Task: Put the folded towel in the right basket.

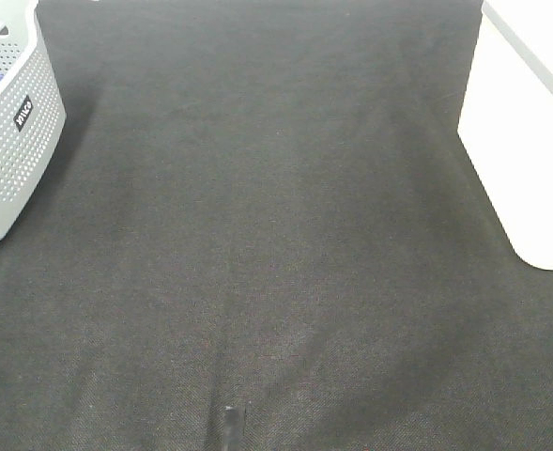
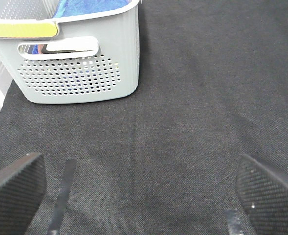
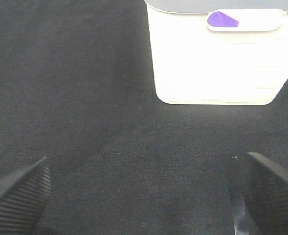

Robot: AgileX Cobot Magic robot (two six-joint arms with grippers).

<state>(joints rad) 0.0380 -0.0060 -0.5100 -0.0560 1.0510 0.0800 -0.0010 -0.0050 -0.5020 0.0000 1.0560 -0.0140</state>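
1. The dark woven cloth (image 1: pixel 276 235) covers the whole work surface and runs past nearly every frame edge. Under both grippers it lies bare.
2. The white basket (image 1: pixel 525 132) stands on the right side of the high view, cut off at the top and right edges, so its inside is hidden there. It sits ahead of the right gripper (image 3: pixel 144 196), well apart from it. Its near wall (image 3: pixel 217 68) and something purple through the handle opening show, but not the rest of its contents.
3. The grey perforated basket (image 1: pixel 8 141) stands at the left, also cropped. It lies ahead of the left gripper (image 2: pixel 144 196), off to one side and clear of the fingers.
4. Blue fabric (image 2: pixel 87 8) shows over that basket's rim, presumably the folded towel, though most of it is hidden.
5. Both grippers are spread wide and hold nothing. Only the textured fingertips (image 2: pixel 16 188) enter each wrist view.
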